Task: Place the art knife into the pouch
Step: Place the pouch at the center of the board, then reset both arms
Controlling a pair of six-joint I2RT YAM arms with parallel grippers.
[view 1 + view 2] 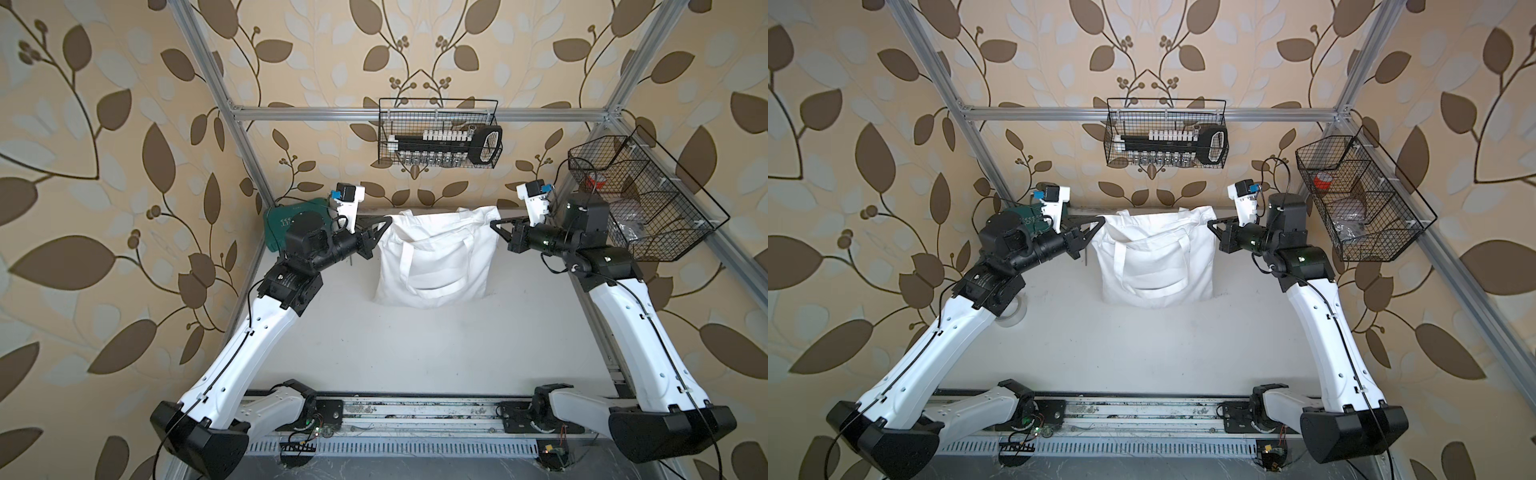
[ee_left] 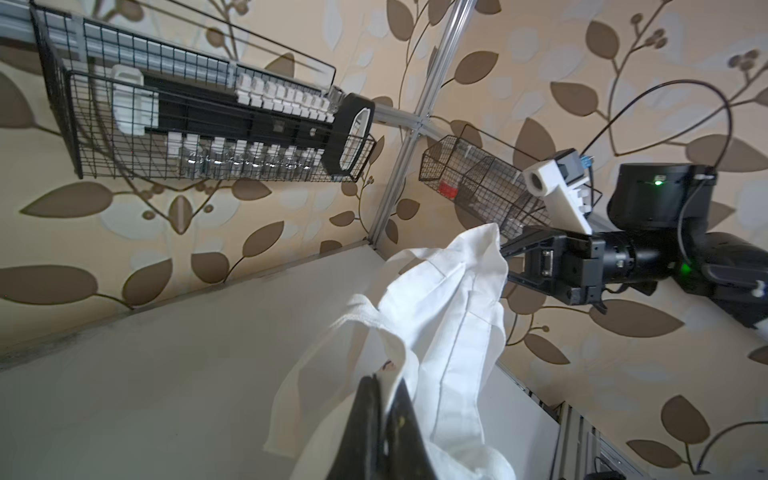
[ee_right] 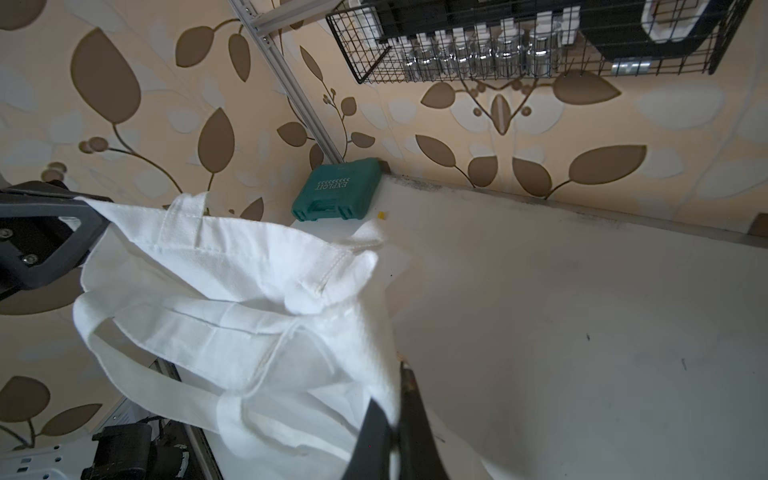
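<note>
The pouch [image 1: 436,257] [image 1: 1154,266] is a plain white cloth tote, hanging upright over the back of the table with its bottom on the surface. My left gripper [image 1: 388,221] [image 2: 384,378] is shut on its top left corner. My right gripper [image 1: 493,224] [image 3: 401,370] is shut on its top right corner. The top hem is stretched between them, and one loop handle droops down the near face. The right wrist view shows the mouth [image 3: 257,291] folded and slack. The art knife is out of view.
A green hard case [image 1: 276,226] [image 3: 336,191] lies in the back left corner behind the left arm. Wire baskets hang on the back wall [image 1: 438,137] and the right frame [image 1: 640,199]. A clear tape roll [image 1: 1013,311] sits under the left arm. A thin dark stick [image 1: 351,259] shows below the left gripper.
</note>
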